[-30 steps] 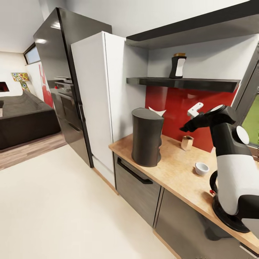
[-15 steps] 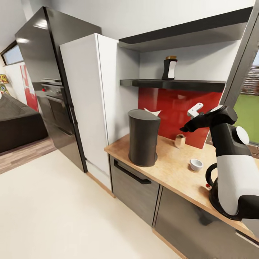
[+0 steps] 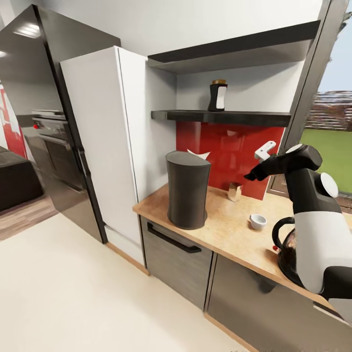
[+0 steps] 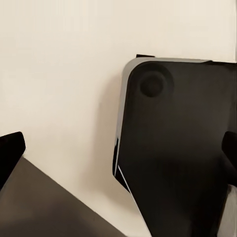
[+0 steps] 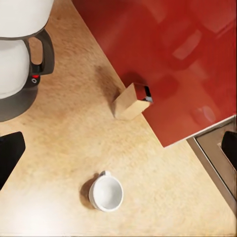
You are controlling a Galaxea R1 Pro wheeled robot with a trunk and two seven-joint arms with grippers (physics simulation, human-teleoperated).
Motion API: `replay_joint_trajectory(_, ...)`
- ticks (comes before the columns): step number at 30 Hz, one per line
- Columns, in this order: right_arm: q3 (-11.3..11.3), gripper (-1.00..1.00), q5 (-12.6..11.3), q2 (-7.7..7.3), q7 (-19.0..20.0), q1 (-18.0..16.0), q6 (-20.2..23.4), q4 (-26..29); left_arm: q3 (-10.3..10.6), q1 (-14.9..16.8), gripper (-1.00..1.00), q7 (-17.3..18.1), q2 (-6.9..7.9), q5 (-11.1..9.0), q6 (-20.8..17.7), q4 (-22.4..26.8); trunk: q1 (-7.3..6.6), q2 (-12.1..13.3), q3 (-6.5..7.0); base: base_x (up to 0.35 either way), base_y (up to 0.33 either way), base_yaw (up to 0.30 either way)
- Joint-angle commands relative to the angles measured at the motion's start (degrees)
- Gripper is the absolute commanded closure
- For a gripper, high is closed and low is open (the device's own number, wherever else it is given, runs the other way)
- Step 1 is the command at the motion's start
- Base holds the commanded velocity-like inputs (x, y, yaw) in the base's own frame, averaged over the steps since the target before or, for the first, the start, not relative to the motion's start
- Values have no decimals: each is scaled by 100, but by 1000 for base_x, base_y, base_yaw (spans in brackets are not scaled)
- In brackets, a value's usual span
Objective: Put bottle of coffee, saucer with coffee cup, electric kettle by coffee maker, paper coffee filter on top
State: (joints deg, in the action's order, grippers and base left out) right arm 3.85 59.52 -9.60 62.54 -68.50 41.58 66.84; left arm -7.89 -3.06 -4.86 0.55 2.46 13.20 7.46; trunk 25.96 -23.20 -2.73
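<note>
Right gripper (image 3: 254,173), raised over the counter (image 3: 230,232) at the end of the bent right arm (image 3: 313,205); in the right wrist view its two dark fingertips (image 5: 10,155) sit at opposite edges with nothing between them, so the jaws stand wide apart and empty. The left gripper's fingertips (image 4: 10,153) are likewise spread and hold nothing, over pale floor and a dark panel. The coffee maker (image 3: 187,189) stands near the counter's left end with a white filter (image 3: 199,155) showing at its top rear; whether the filter sits fully on top cannot be told. The bottle (image 3: 217,96) is on the shelf (image 3: 220,117), above the red backsplash. The cup (image 3: 257,221) rests on the bare counter, well apart from the coffee maker, and a small tan box (image 3: 234,191) stands against the backsplash. The kettle (image 3: 288,247) sits at the counter's right, partly hidden behind the right arm in the head view. Risks, as judged: the arm's elbow hangs close to the kettle, so a reach toward cup or shelf could nudge the kettle or sweep it toward the counter edge; a descent on the cup from above could tip it or push it away, since it is small and light; a reach up to the bottle could strike the shelf edge or topple the bottle.
</note>
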Motion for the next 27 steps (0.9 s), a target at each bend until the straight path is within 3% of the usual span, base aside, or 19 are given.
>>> replay_joint_trajectory(1, 2, -100, 43, 2, 48, -7, 17, 4, -29, -2, -100, -6, -1, 26, 8, 10, 4, -12, -7, 6, 39, -222)
replay_joint_trajectory(13, 2, -100, 51, 10, 48, -4, 17, 4, -32, -2, -100, -6, 31, 26, 0, 10, 4, -12, 52, 67, 240, -207)
replay_joint_trajectory(18, 2, -100, 51, 11, 47, -5, 17, 4, -37, -2, -100, -6, 37, 26, -2, 10, 4, -12, 55, 61, 192, -30)
replay_joint_trajectory(27, 2, -100, 42, 17, 46, 1, 18, 18, -32, -2, -100, -6, 44, 35, 0, 10, 4, -12, 55, 4, 20, -1)
